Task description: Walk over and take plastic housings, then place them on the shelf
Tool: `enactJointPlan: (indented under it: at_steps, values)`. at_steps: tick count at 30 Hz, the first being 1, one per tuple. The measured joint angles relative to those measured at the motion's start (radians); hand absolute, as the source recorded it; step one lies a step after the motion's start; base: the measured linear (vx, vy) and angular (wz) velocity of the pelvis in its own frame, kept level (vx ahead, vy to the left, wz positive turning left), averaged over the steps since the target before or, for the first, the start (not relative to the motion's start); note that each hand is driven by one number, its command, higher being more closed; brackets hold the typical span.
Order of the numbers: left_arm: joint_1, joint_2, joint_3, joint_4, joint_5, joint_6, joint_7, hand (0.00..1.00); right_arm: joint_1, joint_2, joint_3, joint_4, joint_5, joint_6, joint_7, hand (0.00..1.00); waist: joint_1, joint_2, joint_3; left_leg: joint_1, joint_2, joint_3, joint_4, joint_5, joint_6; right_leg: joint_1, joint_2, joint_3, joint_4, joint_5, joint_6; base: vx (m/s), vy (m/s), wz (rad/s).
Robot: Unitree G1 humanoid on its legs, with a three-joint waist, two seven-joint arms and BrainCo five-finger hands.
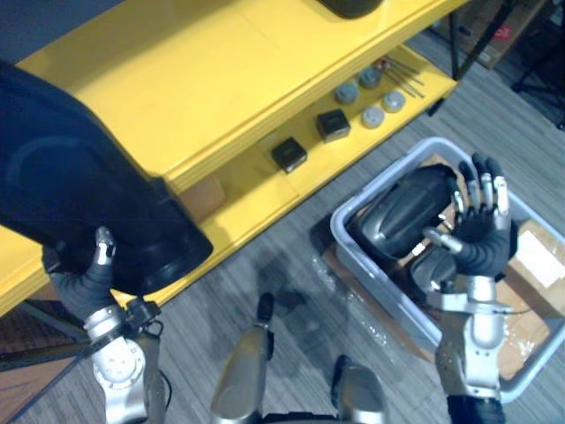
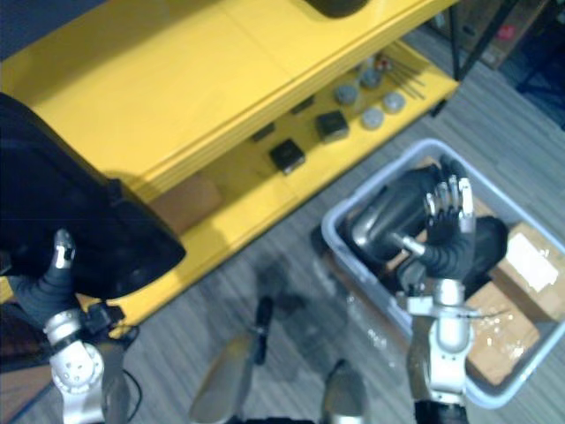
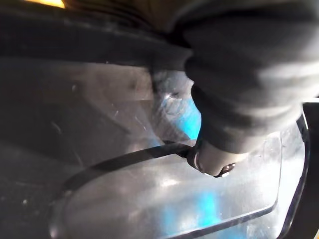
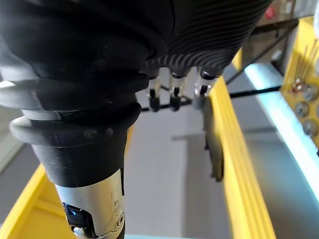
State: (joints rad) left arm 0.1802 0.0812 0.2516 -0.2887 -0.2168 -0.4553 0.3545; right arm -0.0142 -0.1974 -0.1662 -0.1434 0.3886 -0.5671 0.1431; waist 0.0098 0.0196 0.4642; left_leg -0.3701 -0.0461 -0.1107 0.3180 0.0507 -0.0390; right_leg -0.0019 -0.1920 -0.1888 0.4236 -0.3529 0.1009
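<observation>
The left hand (image 1: 81,284) is pressing against the lower edge of a big black housing (image 1: 71,185) at the near left end of the shelf (image 1: 221,79). It is gripping the housing. The housing is held above the shelf's yellow top, with its rounded end jutting out past the front edge. In the left wrist view the hand's dark cover is resting against the housing's glossy black face.

The right hand (image 1: 481,225) is hovering in front of the shelf's right end, well clear of it, fingers straight and spread, holding nothing. Under it a grey bin (image 1: 388,287) is sitting on the floor just in front of the shelf's right end. More housings (image 1: 402,212) are lying in the bin, dark and glossy, one leaning on another. Cardboard (image 1: 538,252) is lying in the bin, on the side away from the shelf.

On the shelf's lower level two small black boxes (image 1: 289,155) are sitting near each other. Round grey discs (image 1: 372,117) are lying further toward the right end, with thin metal rods (image 1: 404,75) beside them. A dark object (image 1: 349,7) is sitting at the far right of the shelf's top
</observation>
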Motion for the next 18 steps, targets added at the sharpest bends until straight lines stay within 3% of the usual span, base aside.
enactJointPlan:
  at_steps: [4,5,6,7,8,9,10,11,12,14,18]
  values:
    - [0.008,0.000,0.004,0.000,0.006,0.000,0.000,1.00,-0.006,0.000,-0.001,0.000,0.000,-0.024,0.010,0.00,0.006,-0.003,0.001,-0.025,-0.011,0.005,0.151,-0.121,0.011,0.047,-0.009,-0.004,0.017,-0.054,0.014,0.08,0.042,0.01]
    - [0.019,0.001,0.015,0.000,0.023,0.000,-0.002,1.00,-0.007,0.001,-0.006,0.000,0.002,-0.026,0.010,0.00,0.009,-0.012,-0.002,-0.024,-0.020,0.026,0.200,-0.162,0.025,0.072,-0.032,-0.010,0.007,-0.069,0.012,0.15,0.120,0.01]
    - [0.024,0.000,0.022,0.000,0.027,0.000,-0.004,1.00,-0.007,0.002,-0.010,0.001,0.011,-0.025,0.011,0.00,0.011,-0.018,-0.002,-0.021,-0.016,0.058,0.232,-0.189,0.063,0.085,-0.040,-0.012,0.013,-0.067,0.018,0.21,0.115,-0.03]
    - [0.029,0.001,0.030,0.001,0.028,0.000,-0.007,1.00,-0.006,-0.002,-0.011,0.002,0.027,-0.023,0.012,0.00,0.010,-0.019,-0.003,-0.017,-0.011,0.087,0.274,-0.232,0.070,0.080,-0.043,0.006,0.093,-0.065,0.021,0.25,0.128,0.10]
    - [0.035,0.001,0.037,0.002,0.033,0.002,-0.010,1.00,-0.007,0.002,-0.012,0.003,0.029,-0.022,0.005,0.00,0.004,-0.016,-0.006,-0.011,-0.027,0.076,0.324,-0.274,0.064,0.023,-0.056,0.054,0.270,-0.042,-0.019,0.32,0.150,0.36]
    - [0.033,0.004,0.037,-0.006,0.042,0.003,-0.014,1.00,-0.007,0.011,-0.013,0.003,0.029,-0.019,0.000,0.00,-0.012,-0.019,-0.010,0.001,-0.044,0.054,0.327,-0.287,0.069,-0.017,-0.057,0.072,0.372,0.019,-0.070,0.34,0.152,0.70]
    - [0.033,0.018,0.036,-0.025,0.065,0.005,-0.019,1.00,-0.007,0.024,-0.011,0.003,0.029,-0.014,0.000,0.00,-0.022,-0.032,-0.018,0.037,-0.054,0.020,0.294,-0.283,0.069,-0.051,-0.056,0.091,0.460,0.137,-0.070,0.32,0.080,0.71]
    - [0.031,0.029,0.035,-0.036,0.074,0.005,-0.023,1.00,-0.007,0.031,-0.010,0.002,0.029,-0.014,0.004,0.00,-0.024,-0.038,-0.023,0.062,-0.056,0.006,0.270,-0.276,0.072,-0.061,-0.051,0.097,0.485,0.146,-0.068,0.35,0.017,0.68]
    - [0.035,0.044,0.035,-0.057,0.080,0.005,-0.024,1.00,-0.011,0.038,-0.005,-0.003,0.028,-0.013,0.018,0.00,-0.020,-0.044,-0.046,0.096,-0.054,-0.021,0.231,-0.272,0.075,-0.074,-0.022,0.109,0.466,0.074,-0.061,0.36,-0.012,0.56]
    - [0.021,0.044,0.028,-0.066,0.078,-0.001,-0.024,1.00,-0.018,0.037,0.011,-0.008,0.027,-0.009,0.037,0.00,-0.018,-0.043,-0.076,0.166,-0.051,-0.075,0.173,-0.271,0.075,-0.072,0.041,0.112,0.324,0.003,-0.051,0.40,-0.054,0.64]
    - [-0.008,0.022,-0.020,-0.066,0.079,-0.004,-0.022,1.00,-0.042,0.031,0.084,-0.010,0.034,0.017,0.075,0.00,-0.014,-0.010,-0.116,0.267,0.003,-0.131,0.101,-0.271,0.074,-0.158,0.135,0.119,0.110,0.010,-0.061,0.28,-0.095,0.49]
